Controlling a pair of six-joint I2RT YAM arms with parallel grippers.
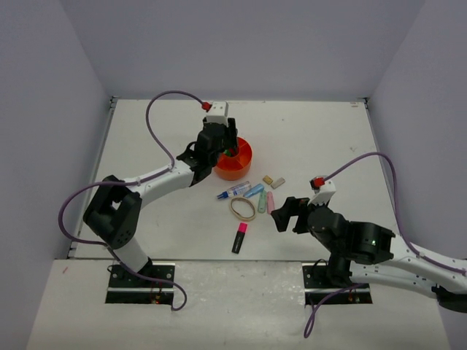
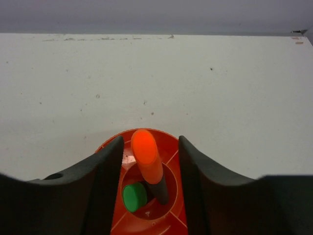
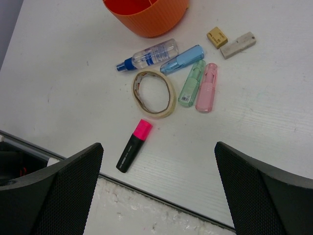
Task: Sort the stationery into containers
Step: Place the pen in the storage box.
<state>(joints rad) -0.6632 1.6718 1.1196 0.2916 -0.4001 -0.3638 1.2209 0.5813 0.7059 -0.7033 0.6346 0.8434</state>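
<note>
The orange highlighter (image 2: 145, 149) stands in the organizer (image 1: 244, 164), in its centre cup beside a green cap (image 2: 134, 197); both barrels are below the rim. The left gripper (image 2: 149, 143) straddles it, fingers apart and clear of it, covering most ring compartments. The right gripper (image 3: 157, 147) hangs spread wide, holding nothing, to the right of the pink highlighter (image 3: 134, 145), which lies near the table (image 1: 146, 131) front edge.

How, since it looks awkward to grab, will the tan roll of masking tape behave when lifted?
The roll of masking tape lies flat as a thin, lopsided loop, so it will probably sag and deform when pinched. It looks light, and flat enough that it should slide, not roll, if pushed.
</note>
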